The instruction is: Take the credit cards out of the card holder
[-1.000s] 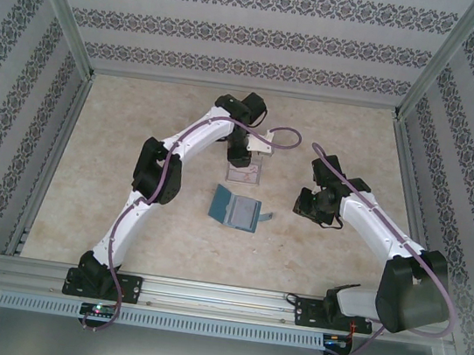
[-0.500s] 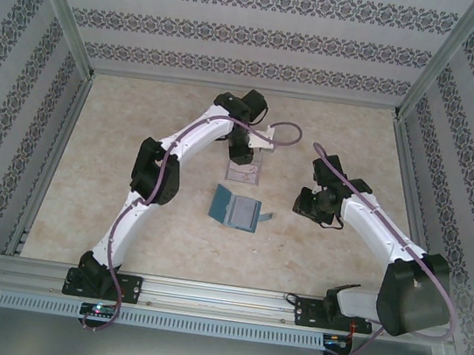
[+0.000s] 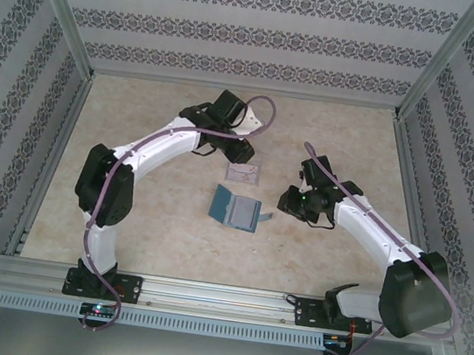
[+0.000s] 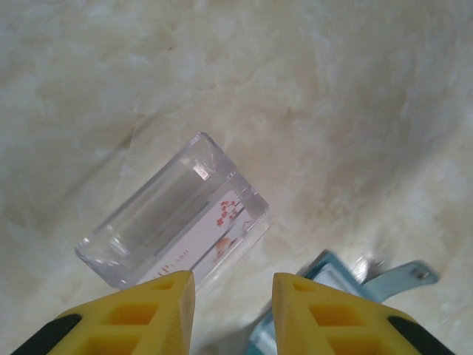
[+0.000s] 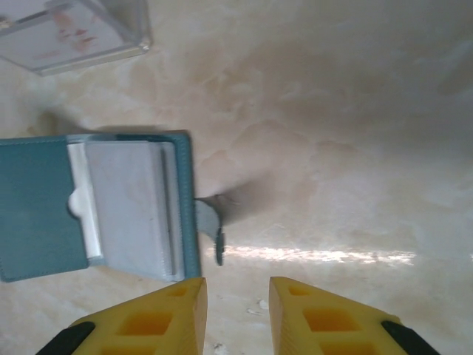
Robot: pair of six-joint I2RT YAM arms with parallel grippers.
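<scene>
Since a second ago the left arm [image 3: 148, 152] has swung its elbow out left and nearer. The right gripper [image 3: 290, 204] has slid left toward the card holder [image 3: 237, 208]. Holder and clear tray [image 3: 243, 173] lie where they did.

Walls [image 3: 239, 37] on three sides are papered in pale stripes with dark floral bands. Silver frame posts [image 3: 60, 7] run up the corners. The table [image 3: 123, 109] is beige with a cloudy marble look, matte, with one bright glare streak in the right wrist view.

The right arm [image 3: 371, 232] reaches in from the near right.

The card holder lies mid-table, open like a book: teal flap left, pale grey slot panel right, tab [image 5: 211, 222] sticking out right. The tray sits just beyond it, apart, with a pale card [image 4: 203, 237] with red blossom marks inside.

The left gripper [image 3: 237, 148] hovers at the tray's far-left edge, yellow fingers [image 4: 159, 310] partly spread, nothing between them. The right gripper hangs just right of the tab, fingers [image 5: 318, 314] narrowly apart, also empty.
</scene>
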